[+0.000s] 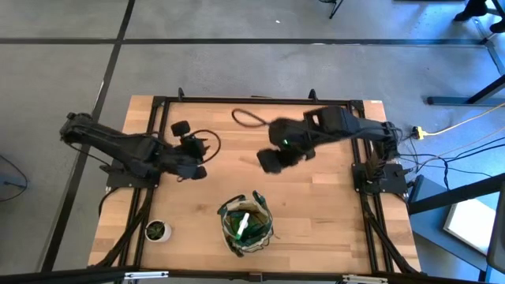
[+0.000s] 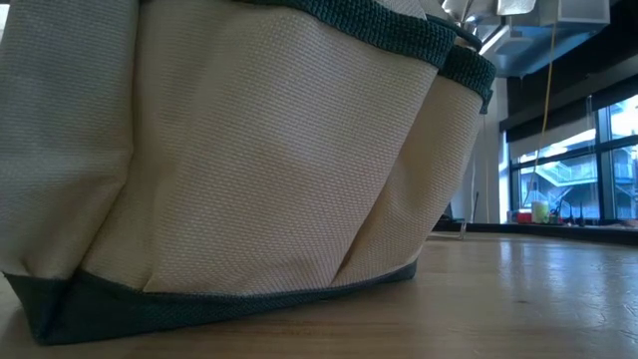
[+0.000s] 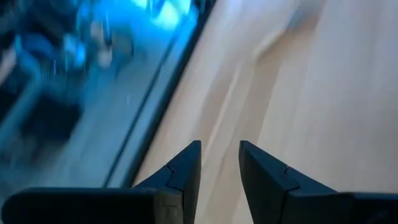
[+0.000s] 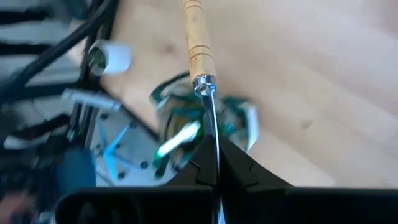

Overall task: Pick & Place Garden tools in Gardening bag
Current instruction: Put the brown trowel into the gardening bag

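One khaki bag [image 1: 246, 223] with dark green trim; right claw [image 4: 214, 165] pinches one wooden-handled tool [image 4: 200, 43] by its metal shank; left claw [image 3: 219, 163] slightly spread, empty.

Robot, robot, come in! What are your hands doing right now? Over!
Right tool shut on wooden-handled garden tool, above the table, bag ahead. Left tool open, empty, over bare table. Small potted plant sits clear.

you'll find no readable text, label, brand, number or sign anywhere here: the gardening bag [image 2: 249, 170] shows you only plain khaki weave and dark trim, and the wooden table [image 1: 331, 229] carries no markings.
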